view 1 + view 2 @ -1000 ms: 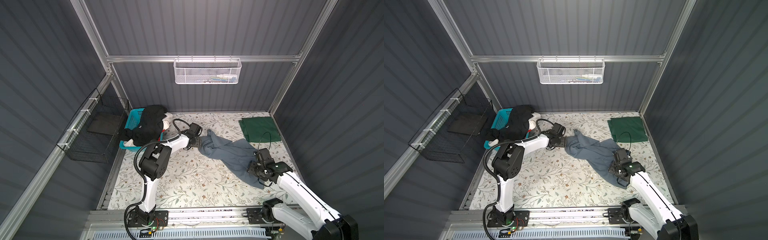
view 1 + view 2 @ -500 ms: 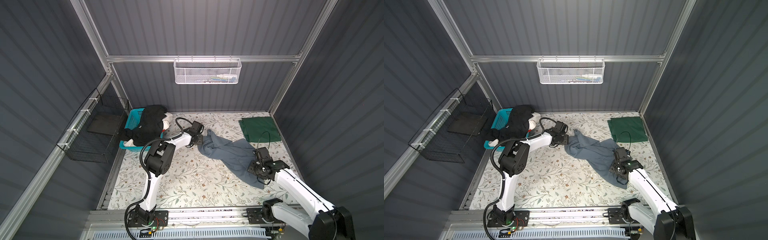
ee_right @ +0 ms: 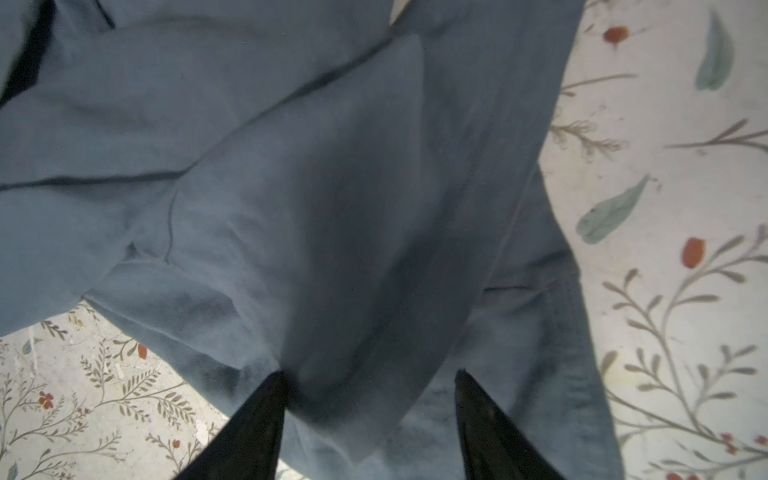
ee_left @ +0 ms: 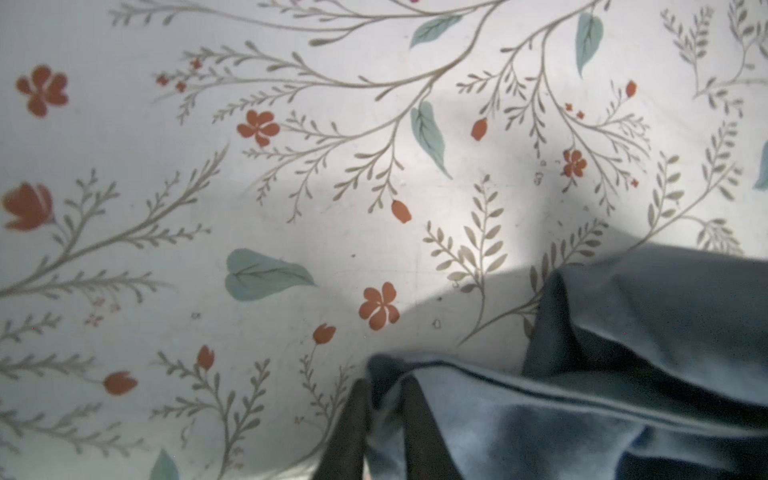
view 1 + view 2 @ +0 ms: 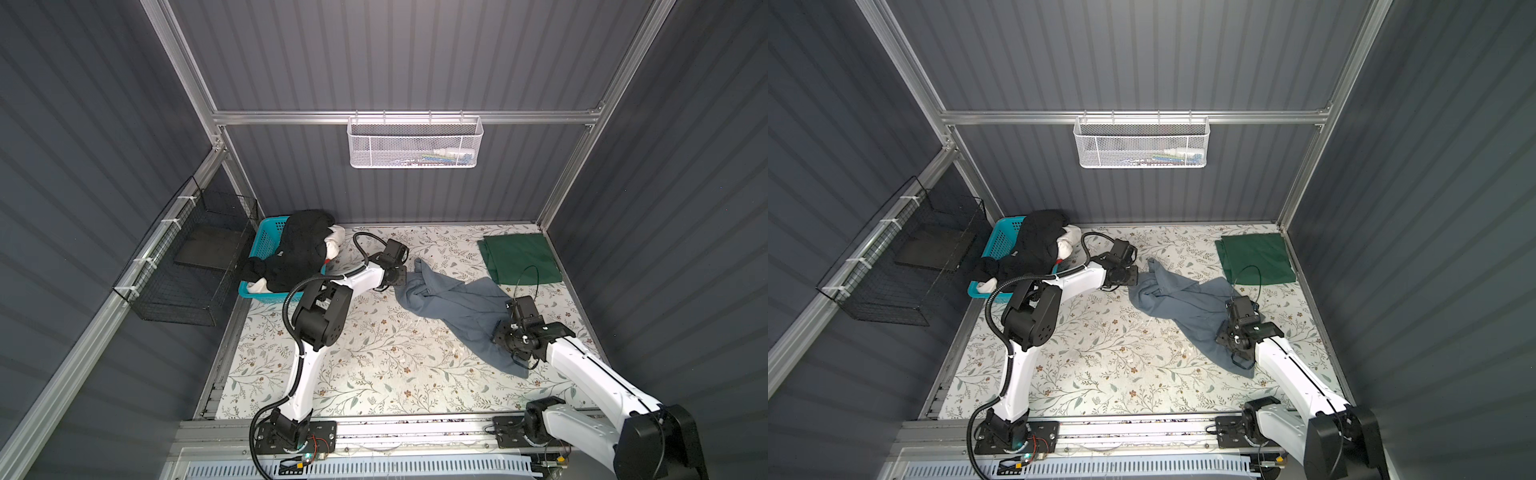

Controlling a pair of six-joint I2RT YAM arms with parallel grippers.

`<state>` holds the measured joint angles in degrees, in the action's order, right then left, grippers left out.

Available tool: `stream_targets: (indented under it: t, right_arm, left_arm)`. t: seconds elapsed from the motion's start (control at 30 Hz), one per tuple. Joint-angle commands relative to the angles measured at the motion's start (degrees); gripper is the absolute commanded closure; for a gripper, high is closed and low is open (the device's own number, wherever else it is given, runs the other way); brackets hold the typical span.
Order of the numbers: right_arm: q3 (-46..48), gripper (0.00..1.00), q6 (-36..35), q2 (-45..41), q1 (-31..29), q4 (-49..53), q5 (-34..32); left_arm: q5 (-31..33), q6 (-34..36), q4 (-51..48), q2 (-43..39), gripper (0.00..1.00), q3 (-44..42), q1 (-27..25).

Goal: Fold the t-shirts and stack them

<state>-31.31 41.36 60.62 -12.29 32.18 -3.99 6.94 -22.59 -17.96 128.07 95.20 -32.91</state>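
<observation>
- The left gripper [image 4: 384,382] is clamped tight on a bunched edge of the blue-grey shirt [image 4: 602,374]. The cloth is pinched between two dark fingers [image 4: 353,428], low over the tabletop.
- The right gripper [image 3: 368,378] stands with its jaws spread. Its fingers [image 3: 257,424] straddle a fold of the same shirt, tips down on the cloth, with nothing visibly pinched.
- That shirt lies crumpled in a slanting band across the middle of the floral table cover [image 5: 374,357]. In both top views it runs from the left gripper at the back-left to the right gripper nearer the front-right.
- The green shirt [image 5: 519,257] lies folded flat in the back right corner. Its near edge is just beside the blue-grey cloth; I cannot tell whether they touch.
- In the back left corner, a turquoise basket [image 5: 266,241] is heaped with a black shirt [image 5: 299,245] that spills over the rim. White cloth [image 5: 336,243] pokes out beside it.
- There is open room across the front and centre-left, where the cover shows bare and flat. The shirt's front tip stops short of the front edge.
- On the right, the cover's edge runs close along the wall.
- Grey ribbed walls [image 5: 395,54] close in three sides, with an aluminium rail [image 5: 291,117] across the back.
- A white mesh basket [image 5: 415,145] hangs from that rail, well above the table.
- A black wire basket [image 5: 187,270] hangs on the left wall, outside the table edge.
</observation>
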Motion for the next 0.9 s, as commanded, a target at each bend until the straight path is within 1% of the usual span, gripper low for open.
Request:
stream_targets:
  t: [0.0, 0.07, 0.13, 0.23, 0.27, 0.3, 0.43, 0.57, 0.63, 0.67, 0.7, 0.87]
  right_arm:
    - [1.6, 0.34, 2.6, 0.0, 0.3, -2.7, 2.4]
    - [1.8, 0.35, 2.9, 0.8, 0.3, -3.6, 3.1]
    - [1.8, 0.39, 3.2, 1.4, 0.3, -4.2, 3.3]
    - [0.9, 0.54, 3.8, 0.8, 0.3, -3.1, 1.7]
    - [0.6, 0.57, 3.8, 0.3, 0.2, -2.6, 1.1]
    - [0.2, 0.59, 3.7, -0.5, 0.2, -1.9, 0.3]
    - [-2.1, 0.6, 2.1, -2.6, 0.0, 2.4, -2.9]
    - [-2.7, 0.75, 1.2, -3.6, -0.1, 4.5, -4.8]
    - [-2.6, 0.88, 1.4, -3.8, -0.2, 4.2, -4.8]
    - [-2.5, 0.97, 1.4, -3.7, -0.2, 3.9, -4.8]
    - [-2.6, 1.0, 1.5, -3.6, -0.2, 3.9, -5.0]
    - [-4.1, 1.0, 0.6, -3.2, -0.3, 4.2, -5.1]
  left_arm:
    - [-2.1, 1.3, -1.7, 0.8, 1.0, 1.9, -0.1]
    - [-1.5, 2.4, -2.6, -0.1, 1.0, 1.7, 0.0]
    - [-0.6, 3.2, -2.8, -1.7, 1.0, 0.9, 0.3]
    - [0.3, 3.2, -3.8, -4.7, 1.0, -0.1, 1.4]
    - [0.2, 2.9, -4.0, -5.8, 1.0, -0.7, 1.9]
    - [0.0, 2.6, -3.8, -7.1, 1.0, -1.6, 2.4]
    - [0.6, 1.7, -3.2, -11.3, 1.0, -4.4, 3.8]
    - [1.8, 1.3, -3.2, -14.6, 1.0, -5.9, 4.3]
    - [2.0, 1.1, -3.2, -15.8, 1.0, -6.3, 4.3]
    - [2.1, 1.0, -3.3, -16.4, 1.0, -6.4, 4.4]
    - [2.2, 1.0, -3.3, -16.8, 1.0, -6.6, 4.5]
    - [2.9, 1.2, -4.2, -18.4, 1.0, -6.6, 5.2]
